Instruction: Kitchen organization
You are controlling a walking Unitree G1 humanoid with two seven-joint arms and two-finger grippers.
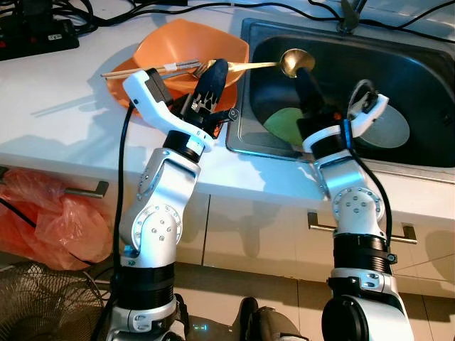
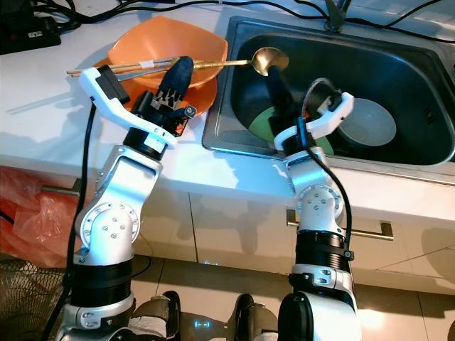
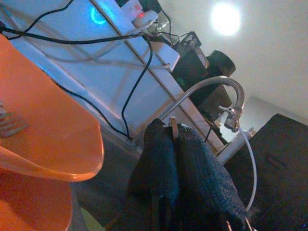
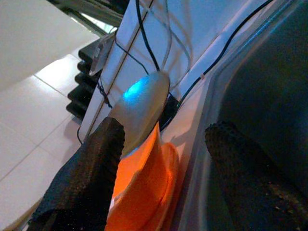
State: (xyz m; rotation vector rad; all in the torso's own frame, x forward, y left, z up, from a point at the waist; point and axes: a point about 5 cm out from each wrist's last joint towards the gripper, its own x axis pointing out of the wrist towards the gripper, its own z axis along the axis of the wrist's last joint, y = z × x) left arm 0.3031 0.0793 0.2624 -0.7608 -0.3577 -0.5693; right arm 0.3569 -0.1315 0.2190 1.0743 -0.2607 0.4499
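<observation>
your left end effector (image 1: 213,79) pinches the gold ladle (image 1: 293,61) by its thin handle, bowl hanging over the sink (image 1: 426,57). it's stiff, slick and bowl-heavy, so grip near the bowl. right end effector (image 1: 307,89) gapes wide beside it, holding nothing.

Black cables (image 1: 106,11) trail across the white counter's (image 1: 50,99) back edge beside a black power strip (image 1: 32,32); an orange plastic bag (image 1: 43,213) hangs by the cabinet handle (image 1: 89,190); a wire mesh basket (image 1: 39,302) stands on the floor below; a chrome tap (image 3: 211,89) curves above the counter.
</observation>
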